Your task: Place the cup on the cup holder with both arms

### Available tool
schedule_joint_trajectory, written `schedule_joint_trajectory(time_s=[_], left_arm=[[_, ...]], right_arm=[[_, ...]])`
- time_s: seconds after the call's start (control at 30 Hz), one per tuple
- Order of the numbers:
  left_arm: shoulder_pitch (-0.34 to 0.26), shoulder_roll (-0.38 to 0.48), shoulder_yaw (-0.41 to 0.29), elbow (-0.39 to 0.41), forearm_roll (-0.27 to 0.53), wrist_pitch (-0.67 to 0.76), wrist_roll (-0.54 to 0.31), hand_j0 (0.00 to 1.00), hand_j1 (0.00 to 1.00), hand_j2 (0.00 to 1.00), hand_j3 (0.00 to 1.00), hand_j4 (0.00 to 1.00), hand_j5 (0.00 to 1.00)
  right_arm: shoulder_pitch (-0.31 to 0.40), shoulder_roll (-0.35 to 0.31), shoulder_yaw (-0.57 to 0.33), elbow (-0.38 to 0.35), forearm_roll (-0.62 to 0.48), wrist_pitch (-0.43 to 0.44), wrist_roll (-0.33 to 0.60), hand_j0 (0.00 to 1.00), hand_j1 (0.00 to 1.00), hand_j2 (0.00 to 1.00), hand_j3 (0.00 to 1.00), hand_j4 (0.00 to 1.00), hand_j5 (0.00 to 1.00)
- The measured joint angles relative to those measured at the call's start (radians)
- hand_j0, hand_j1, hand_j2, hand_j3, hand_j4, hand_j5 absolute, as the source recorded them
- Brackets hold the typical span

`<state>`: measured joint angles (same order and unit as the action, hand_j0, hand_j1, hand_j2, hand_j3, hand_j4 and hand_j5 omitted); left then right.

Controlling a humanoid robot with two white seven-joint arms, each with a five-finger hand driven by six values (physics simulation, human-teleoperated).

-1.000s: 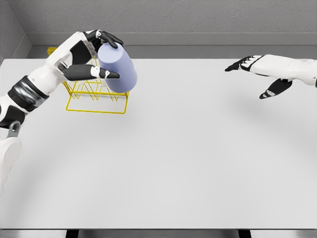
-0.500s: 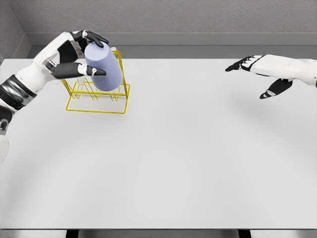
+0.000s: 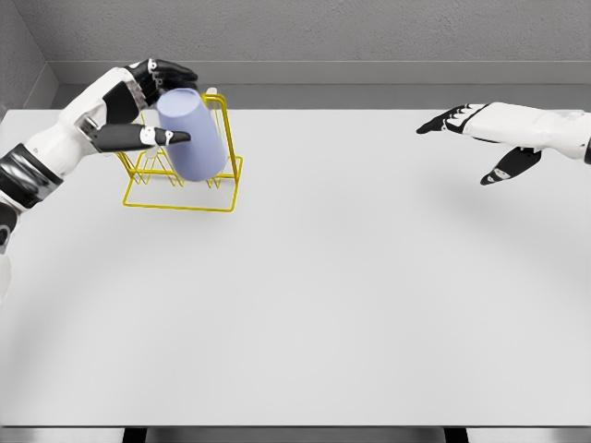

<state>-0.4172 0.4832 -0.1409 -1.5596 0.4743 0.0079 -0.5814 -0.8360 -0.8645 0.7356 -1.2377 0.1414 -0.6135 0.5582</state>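
- The left hand (image 3: pixel 138 101) reaches in from the left edge over the far left part of the table (image 3: pixel 323 295), its dark fingers (image 3: pixel 171 70) opened off the cup, just behind its top, and the thumb lying along the cup's near side.
- The cup (image 3: pixel 190 135), a pale blue-violet cylinder, is being let go by that hand and tilted, its upper end toward the hand and its lower end down and to the right.
- The cup sits right in front of the cup holder (image 3: pixel 185 189), a yellow wire rack standing on the table; the cup covers the rack's middle, and whether it touches the wires cannot be told.
- The table is a plain white surface filling most of the view, with a grey wall (image 3: pixel 323 32) behind it and a dark strip along its far edge.
- The right hand (image 3: pixel 480 138) hangs above the far right of the table, well apart from cup and rack, fingers spread and holding nothing.
- Compared with half a second ago, the cup has sunk a little lower against the rack and tipped slightly more; the right hand is nearly where it was.
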Motion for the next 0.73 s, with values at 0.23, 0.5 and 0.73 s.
schedule_joint_trajectory(time_s=[0.23,0.5,0.73], left_arm=[[0.000,0.001,0.000,-0.003,-0.003,-0.003,-0.001,0.89,0.89,0.89,0.89,0.89,0.89],[0.014,0.016,-0.006,-0.044,0.005,-0.044,-0.017,1.00,1.00,1.00,1.00,1.00,1.00],[0.193,0.145,-0.014,-0.154,0.013,-0.309,-0.029,1.00,1.00,1.00,1.00,1.00,1.00]], right_arm=[[0.000,-0.001,0.000,0.000,0.000,0.000,0.000,1.00,1.00,1.00,1.00,1.00,1.00],[0.000,0.000,0.000,0.000,0.000,0.000,0.000,1.00,1.00,1.00,1.00,1.00,1.00],[0.000,0.000,0.000,0.000,0.001,0.000,0.000,1.00,1.00,1.00,1.00,1.00,1.00]])
